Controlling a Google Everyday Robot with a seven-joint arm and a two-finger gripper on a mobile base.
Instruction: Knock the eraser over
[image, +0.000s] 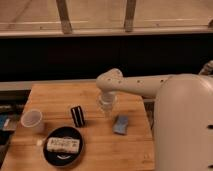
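Observation:
The eraser (77, 116) is a small black block with a pale stripe. It stands upright on the wooden table (60, 95), left of centre. My gripper (106, 106) hangs from the white arm (145, 86) that reaches in from the right. It points down over the table's middle, about a hand's width to the right of the eraser and apart from it.
A white cup (31, 121) stands at the table's left edge. A black plate (62, 151) with a white speckled block (62, 144) lies at the front left. A blue pad (121, 125) lies just below and right of the gripper. The robot's white body (182, 130) fills the right side.

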